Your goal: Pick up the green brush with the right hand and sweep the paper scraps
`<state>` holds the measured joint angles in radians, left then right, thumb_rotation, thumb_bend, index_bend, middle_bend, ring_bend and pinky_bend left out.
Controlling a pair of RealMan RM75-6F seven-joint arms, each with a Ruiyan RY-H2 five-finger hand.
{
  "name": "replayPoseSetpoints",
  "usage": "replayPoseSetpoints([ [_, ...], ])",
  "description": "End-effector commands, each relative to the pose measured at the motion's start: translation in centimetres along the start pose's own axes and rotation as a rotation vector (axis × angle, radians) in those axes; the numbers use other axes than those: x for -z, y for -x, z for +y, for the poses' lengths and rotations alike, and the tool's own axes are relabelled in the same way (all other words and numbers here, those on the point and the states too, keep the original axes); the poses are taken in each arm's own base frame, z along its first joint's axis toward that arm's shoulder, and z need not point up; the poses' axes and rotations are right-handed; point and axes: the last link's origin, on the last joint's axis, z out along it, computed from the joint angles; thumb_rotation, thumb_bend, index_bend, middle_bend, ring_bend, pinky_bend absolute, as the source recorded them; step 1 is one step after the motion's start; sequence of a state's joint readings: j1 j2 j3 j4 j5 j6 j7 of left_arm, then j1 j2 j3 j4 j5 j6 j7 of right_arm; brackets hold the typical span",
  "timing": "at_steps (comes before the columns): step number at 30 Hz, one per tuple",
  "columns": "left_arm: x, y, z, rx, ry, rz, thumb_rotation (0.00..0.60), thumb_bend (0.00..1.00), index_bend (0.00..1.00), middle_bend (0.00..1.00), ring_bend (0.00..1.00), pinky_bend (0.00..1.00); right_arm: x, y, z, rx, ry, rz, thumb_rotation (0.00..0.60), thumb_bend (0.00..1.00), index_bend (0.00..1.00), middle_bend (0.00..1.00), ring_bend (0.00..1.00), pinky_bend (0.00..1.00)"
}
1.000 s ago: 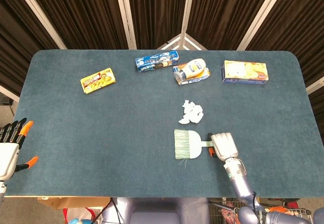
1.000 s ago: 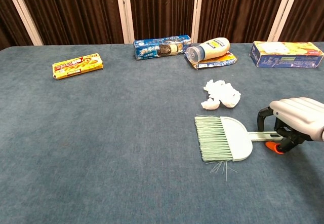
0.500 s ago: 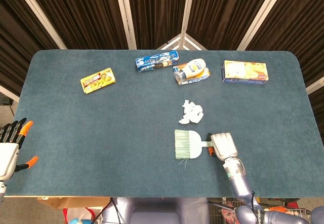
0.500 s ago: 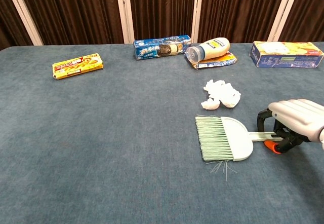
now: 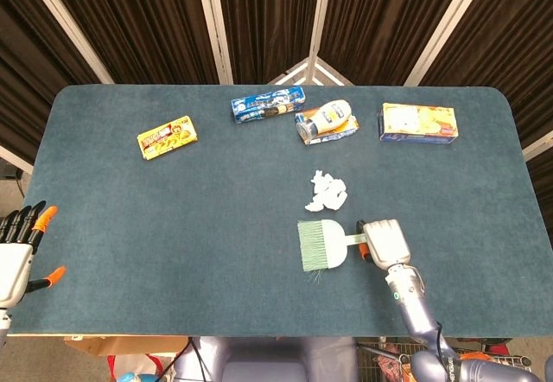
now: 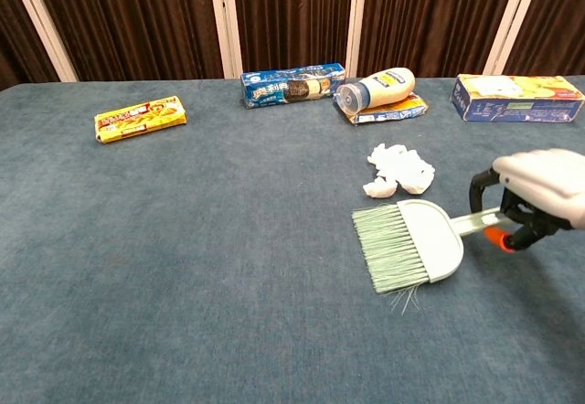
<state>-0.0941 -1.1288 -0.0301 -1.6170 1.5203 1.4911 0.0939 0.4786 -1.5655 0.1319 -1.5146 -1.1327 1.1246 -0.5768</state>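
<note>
While the right hand [image 6: 537,192] grips the green brush [image 6: 409,244], paper scraps [image 6: 399,169] lie just beyond its bristles.

White right hand [image 6: 547,183], black fingers [image 6: 482,183], orange tips.

The right hand [image 6: 541,187] is cut off by the chest view's right edge, and its fingers cover the end of the green brush [image 6: 409,244] handle. The left hand [image 5: 17,252] is partly cut by the head view's left edge. Print on the yellow box [image 5: 417,123] is too small to read.
</note>
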Motion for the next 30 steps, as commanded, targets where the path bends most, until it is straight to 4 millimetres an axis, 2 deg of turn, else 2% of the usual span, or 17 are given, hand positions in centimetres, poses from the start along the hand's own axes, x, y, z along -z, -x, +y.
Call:
replayPoseSetpoints([
  [1,0.0,0.0,0.0,0.002,0.002,0.002,0.6,0.09,0.0,0.0,0.0,0.0,-0.2,-1.4,0.0,0.013,-0.004,0.034,0.6,0.56,0.85,0.95,1.0,0.95],
  [10,0.0,0.0,0.0,0.011,0.003,-0.003,0.6,0.09,0.0,0.0,0.0,0.0,-1.3,-4.7,-0.6,0.051,-0.007,0.096,0.6,0.56,0.86,0.95,1.0,0.95],
  [17,-0.1,-0.1,-0.1,0.021,-0.001,-0.007,0.6,0.09,0.0,0.0,0.0,0.0,-2.6,-7.1,-2.0,0.08,-0.013,0.143,0.6,0.57,0.86,0.95,1.0,0.95],
  [30,-0.2,0.0,-0.3,0.043,-0.014,-0.031,0.6,0.09,0.0,0.0,0.0,0.0,-6.7,-6.8,-5.0,0.125,-0.004,0.108,0.6,0.57,0.87,0.95,1.0,0.95],
])
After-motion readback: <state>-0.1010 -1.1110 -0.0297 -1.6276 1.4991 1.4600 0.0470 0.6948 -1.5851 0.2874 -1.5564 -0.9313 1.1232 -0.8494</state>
